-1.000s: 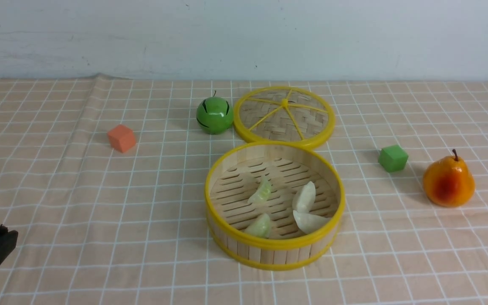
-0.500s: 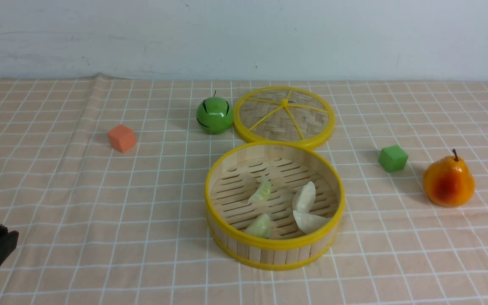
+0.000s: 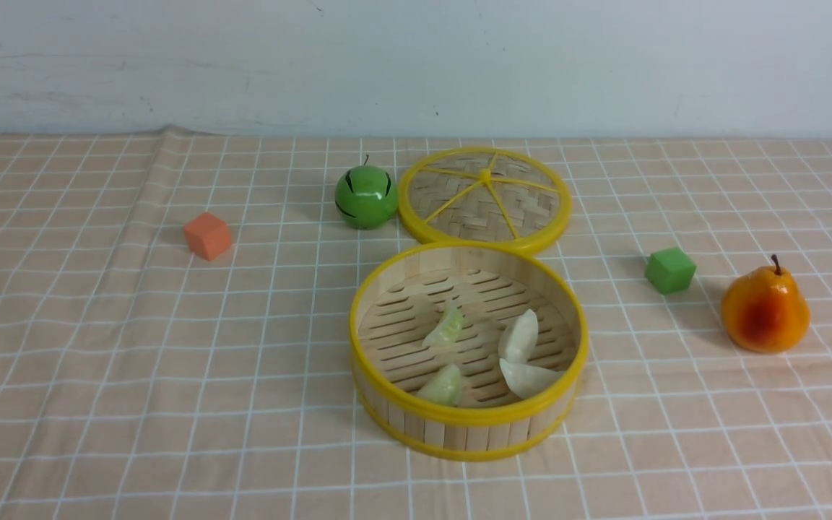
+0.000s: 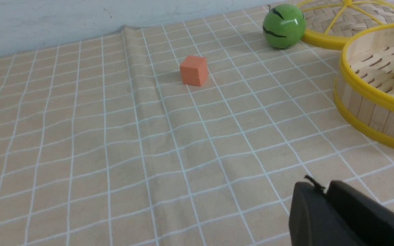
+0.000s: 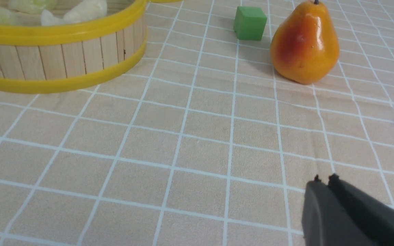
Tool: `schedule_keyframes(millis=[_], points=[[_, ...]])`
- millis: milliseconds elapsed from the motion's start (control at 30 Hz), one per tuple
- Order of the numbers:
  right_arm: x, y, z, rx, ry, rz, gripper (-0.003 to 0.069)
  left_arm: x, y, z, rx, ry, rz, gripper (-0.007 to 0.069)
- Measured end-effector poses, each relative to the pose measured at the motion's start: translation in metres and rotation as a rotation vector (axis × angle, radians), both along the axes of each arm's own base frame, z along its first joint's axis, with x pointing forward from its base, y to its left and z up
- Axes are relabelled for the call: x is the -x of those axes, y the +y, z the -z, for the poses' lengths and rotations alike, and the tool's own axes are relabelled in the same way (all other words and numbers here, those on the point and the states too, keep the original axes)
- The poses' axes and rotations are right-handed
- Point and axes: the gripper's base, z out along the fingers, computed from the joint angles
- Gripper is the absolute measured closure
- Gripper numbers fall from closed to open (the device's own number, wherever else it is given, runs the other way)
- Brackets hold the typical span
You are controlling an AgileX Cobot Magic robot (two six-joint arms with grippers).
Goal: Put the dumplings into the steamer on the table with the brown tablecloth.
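While both tools' jaws sit together, four translucent crescent dumplings [image 3: 519, 336] lie inside the yellow-rimmed steamer [image 3: 468, 426].

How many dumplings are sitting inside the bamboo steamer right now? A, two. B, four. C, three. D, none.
B: the front view shows two pale green dumplings and two white ones on the slatted floor of the steamer, with none left on the cloth.

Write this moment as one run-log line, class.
dumplings: four inside steamer | left gripper: shut, empty, away from steamer | right gripper: shut, empty, near pear
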Motion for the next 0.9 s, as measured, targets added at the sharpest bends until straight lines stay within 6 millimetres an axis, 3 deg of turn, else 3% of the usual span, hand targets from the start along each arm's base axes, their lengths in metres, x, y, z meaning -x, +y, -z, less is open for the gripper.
schedule_keyframes(millis=[100,300,500,900], points=[[0.0,0.0,0.0,0.0,0.0,0.0,0.0625,0.004,-0.001,0.006,-0.043,-0.057,0.008,0.0567],[0.0,0.0,0.0,0.0,0.0,0.0,0.0616,0.007,0.0,0.048,0.045,-0.131,-0.069,0.0615],[0.0,0.0,0.0,0.001,-0.001,0.001,0.0606,0.011,0.001,0.074,0.223,0.086,-0.153,0.0638],[0.0,0.0,0.0,0.001,-0.001,0.001,0.0589,0.012,0.002,0.078,0.242,0.125,-0.175,0.0638]])
